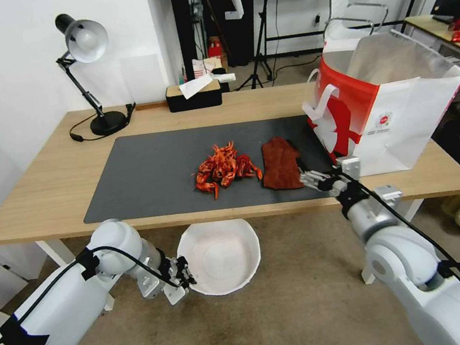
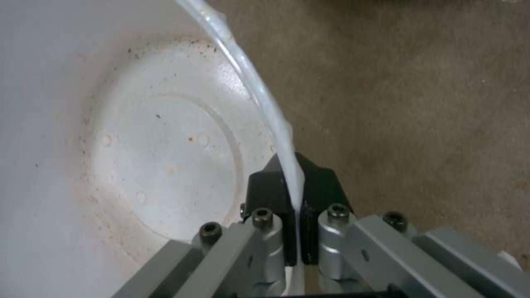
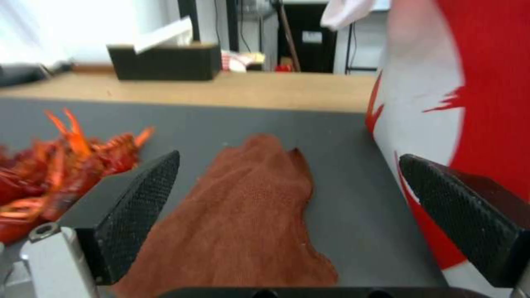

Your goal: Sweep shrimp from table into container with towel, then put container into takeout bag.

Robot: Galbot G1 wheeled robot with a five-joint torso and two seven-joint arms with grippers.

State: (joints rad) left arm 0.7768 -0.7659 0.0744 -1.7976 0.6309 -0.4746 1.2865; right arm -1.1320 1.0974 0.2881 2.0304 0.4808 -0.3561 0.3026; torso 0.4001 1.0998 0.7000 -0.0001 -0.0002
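Left tool (image 2: 298,207) pinches the bowl (image 1: 219,257) rim below the surface (image 1: 44,187) edge; right tool (image 3: 287,215), spread, hovers over the towel (image 3: 248,215), its near end cut off.

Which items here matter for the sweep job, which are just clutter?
Job: shrimp, towel, container held in left tool, takeout bag, table, right tool open by the towel.
Clutter: desk lamp, tissue box.
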